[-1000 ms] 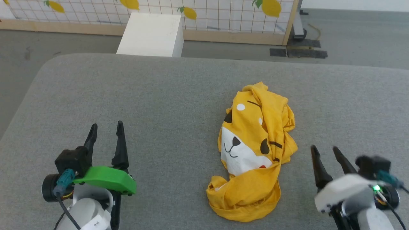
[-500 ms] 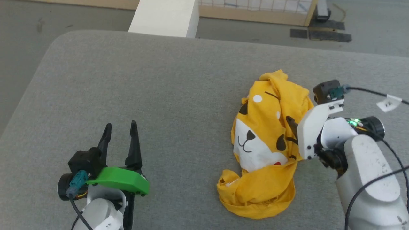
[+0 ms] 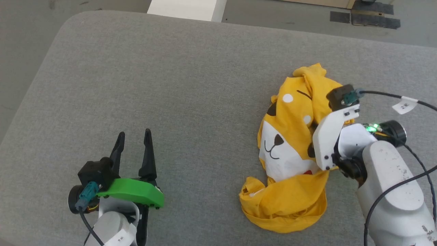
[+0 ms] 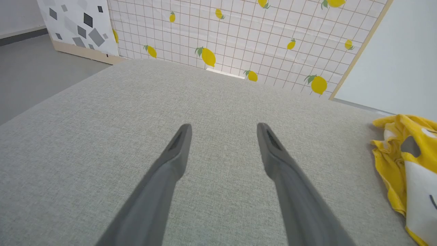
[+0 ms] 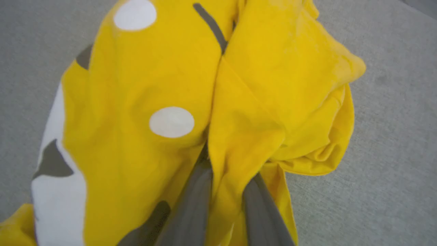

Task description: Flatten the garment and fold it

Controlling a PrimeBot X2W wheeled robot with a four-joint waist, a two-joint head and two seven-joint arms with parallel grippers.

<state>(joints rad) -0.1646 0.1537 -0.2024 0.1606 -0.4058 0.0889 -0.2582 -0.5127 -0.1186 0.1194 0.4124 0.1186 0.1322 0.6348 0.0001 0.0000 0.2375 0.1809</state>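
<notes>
The garment, a mustard-yellow T-shirt with a cartoon animal face, lies crumpled on the right half of the grey padded surface. It also shows at the right edge of the left wrist view. My right arm reaches onto its right side. In the right wrist view my right gripper is shut on a raised yellow fold of the garment, which is pinched between the two fingers. My left gripper stands open at the lower left, well apart from the shirt, with bare surface between its fingers.
A white box stands on the floor past the far edge of the surface. Dark patches lie on the floor at the far right. A lemon-patterned screen stands behind. The surface's rounded corner is at the far left.
The head camera has tipped down and shifted. My right arm came up from the lower right onto the garment's right side and its fingers closed on a fold. The left gripper came down a little, still open.
</notes>
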